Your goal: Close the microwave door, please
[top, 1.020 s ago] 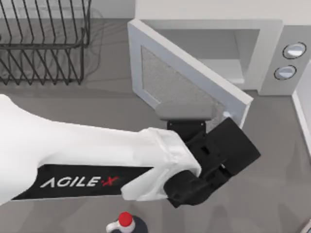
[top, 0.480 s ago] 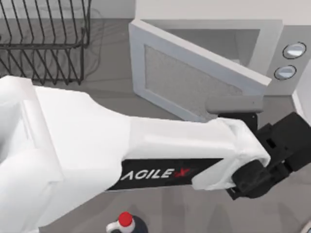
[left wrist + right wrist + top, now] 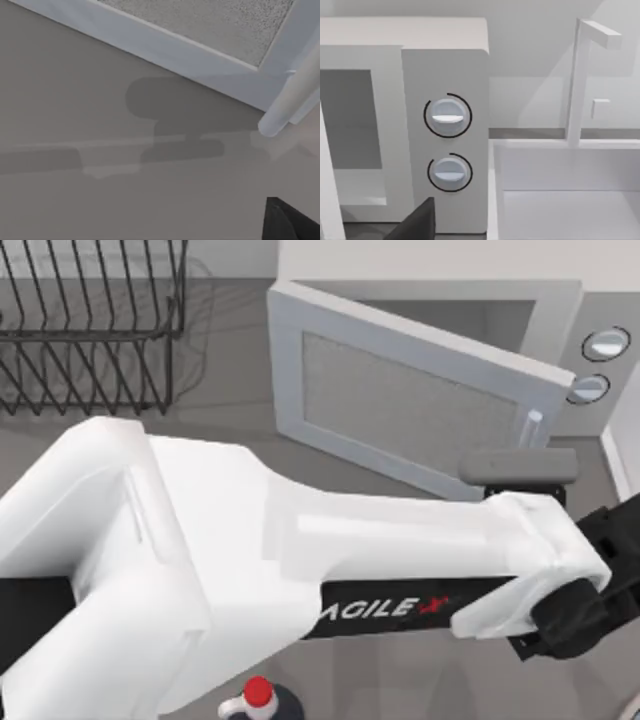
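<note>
The microwave stands at the back right, its two round knobs on the side panel. The microwave door is hinged at its left and stands ajar at a shallow angle, mesh window facing out, pale bar handle near its free edge. My left arm reaches across the table from the lower left. Its left gripper is just in front of the door's free edge. The left wrist view shows the door's lower frame, the handle and one dark fingertip. The right wrist view faces the microwave.
A black wire dish rack stands at the back left. A bottle with a red cap sits at the front edge under my left arm. A white sink with a faucet adjoins the microwave's right side.
The door has swung toward the microwave, its free edge moving right and back. My left arm has stretched to the right, following that edge.
</note>
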Tool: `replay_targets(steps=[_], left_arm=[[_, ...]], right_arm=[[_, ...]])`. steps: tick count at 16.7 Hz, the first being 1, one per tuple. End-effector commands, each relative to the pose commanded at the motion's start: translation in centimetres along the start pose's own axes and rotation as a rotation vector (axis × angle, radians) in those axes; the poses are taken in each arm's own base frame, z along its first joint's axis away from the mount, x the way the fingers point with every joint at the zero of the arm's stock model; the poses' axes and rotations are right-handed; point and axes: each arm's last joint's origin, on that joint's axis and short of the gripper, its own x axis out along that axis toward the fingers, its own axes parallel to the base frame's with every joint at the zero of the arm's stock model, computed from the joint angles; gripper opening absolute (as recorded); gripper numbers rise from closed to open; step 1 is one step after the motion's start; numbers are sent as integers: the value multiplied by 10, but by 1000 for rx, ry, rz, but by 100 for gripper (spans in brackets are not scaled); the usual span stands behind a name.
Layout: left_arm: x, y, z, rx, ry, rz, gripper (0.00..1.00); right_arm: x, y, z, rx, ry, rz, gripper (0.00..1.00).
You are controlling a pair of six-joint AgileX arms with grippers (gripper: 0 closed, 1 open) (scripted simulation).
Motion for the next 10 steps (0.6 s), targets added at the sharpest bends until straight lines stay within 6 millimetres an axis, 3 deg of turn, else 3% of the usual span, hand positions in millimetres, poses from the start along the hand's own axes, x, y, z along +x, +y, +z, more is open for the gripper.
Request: replay_targets(steps=[3,8,10], left_arm=[[16,-1,10,1,5,5,0],[73,0,58,0,-1,0,0],[79,2,62,0,0,0,0]], right_arm=[[0,0,0,0,0,0,100],[0,0,0,0,0,0,100],[0,0,0,0,0,0,100]])
